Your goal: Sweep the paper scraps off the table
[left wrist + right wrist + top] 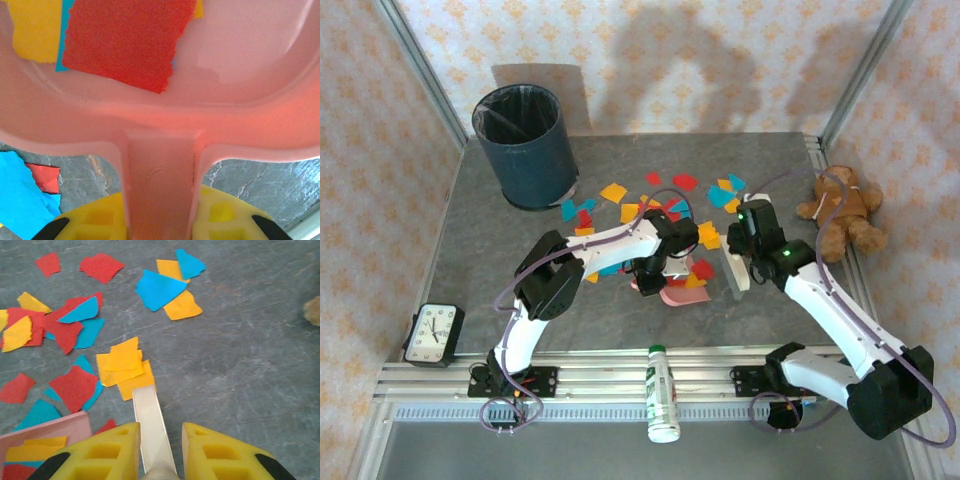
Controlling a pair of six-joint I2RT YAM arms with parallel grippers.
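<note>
Coloured paper scraps (685, 182) lie strewn over the middle of the grey worktop (480, 250). Seen from above, most are at 11 to 12 o'clock from the left fingers and at 9 to 11 o'clock from the right fingers.

The left fingers (655, 272) pinch the handle of a pink dustpan (677, 295). The left wrist view shows red, yellow and teal scraps in its tray. A teal and a red scrap lie on the worktop at 8 o'clock of the handle.

The right fingers (742, 258) grip the handle of a brush with a long cream head (147, 412). Its tip touches a small stack of orange scraps. More red and teal pieces lie from 9 to 12 o'clock of the tip, and the dustpan's corner is at 8 o'clock.

The left arm reaches from its base at 7 o'clock, elbow bent, with the forearm running toward 3 o'clock across the centre. The right arm rises from 5 o'clock and slants toward 11 o'clock, wrist tilted down. Brush and dustpan are near each other, just apart.
</note>
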